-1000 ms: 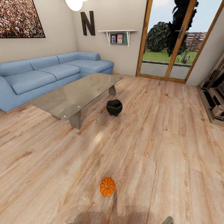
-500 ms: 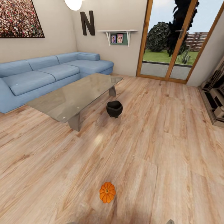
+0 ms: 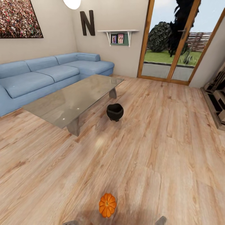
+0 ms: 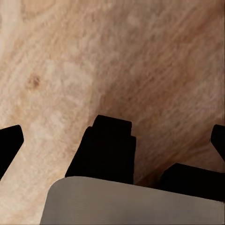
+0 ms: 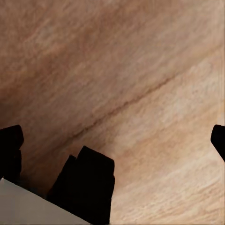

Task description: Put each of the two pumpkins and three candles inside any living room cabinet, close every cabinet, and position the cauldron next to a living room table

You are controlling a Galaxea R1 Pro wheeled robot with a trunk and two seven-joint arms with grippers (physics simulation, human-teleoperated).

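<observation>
A small orange ribbed pumpkin lies on the wood floor, close in front of me at the lower middle of the head view. Further off, the black cauldron stands on the floor just right of the glass-topped table, near its grey leg. My left gripper hangs open over bare floorboards, its fingertips wide apart and nothing between them. My right gripper is likewise open above the floor. The candles and the cabinet are out of view.
A long blue sofa runs along the left wall behind the table. Glass patio doors stand at the back right. A beige-and-black fireplace sits at the right edge. Open wood floor stretches between me and the cauldron.
The whole head view has shifted as the camera moved forward. The pumpkin now sits lower in the picture and nearer to me. Nothing on the floor has moved.
</observation>
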